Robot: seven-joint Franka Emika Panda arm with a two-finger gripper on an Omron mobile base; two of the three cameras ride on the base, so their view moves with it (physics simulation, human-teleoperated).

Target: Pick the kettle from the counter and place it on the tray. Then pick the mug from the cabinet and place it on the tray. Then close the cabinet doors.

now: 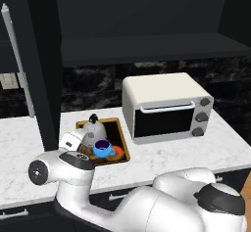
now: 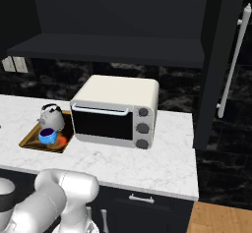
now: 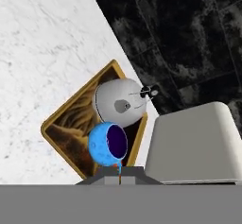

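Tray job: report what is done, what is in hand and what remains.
Done: the kettle sits on the tray, not on the counter. In hand: nothing; the blue mug is on the tray beside the kettle, and the gripper is clear of its handle, so released. Left: close the cabinet doors, which stand open over the shelf.

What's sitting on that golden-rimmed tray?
On the tray stand the kettle and the blue mug in front of it. They cover much of its patterned centre.
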